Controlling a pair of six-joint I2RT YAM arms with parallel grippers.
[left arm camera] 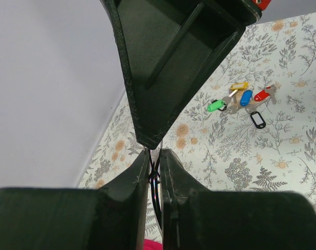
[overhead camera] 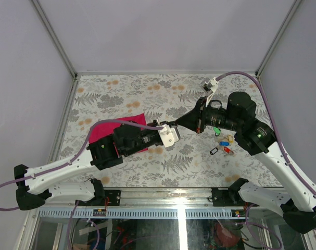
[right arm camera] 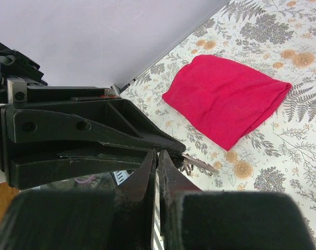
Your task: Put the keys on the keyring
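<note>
Keyring [right arm camera: 187, 166] wire is showing at the very tips of the left claw [left arm camera: 155, 156], which is nearly shut on it above the middle of the surface [overhead camera: 147, 94]. In the right wrist view, small silvery loops are sitting just beside those tips, and a thin silvery shaft is sticking out past them toward the cloth [right arm camera: 225, 99]. In the left wrist view, a thin dark loop is running down the narrow slit between the left fingers.

The right claw [right arm camera: 156, 155] is pointing at the left claw tip to tip, with its jaws pressing fully together. Its tips are touching, or all but touching, the left tips right at the keyring. Whether it is pinching any of the wire I cannot tell, since the fingers are hiding the contact.

The keys [left arm camera: 240, 97] are lying loose on the surface, well apart from both claws and beside the right arm's wrist in the top view. Green, yellow, blue and red heads are clustering close together, and a black tag [left arm camera: 257, 120] is lying just beside them on the near side.

The cloth is lying flat on the surface to the left of the meeting claws. In the top view the left arm is covering part of it.
</note>
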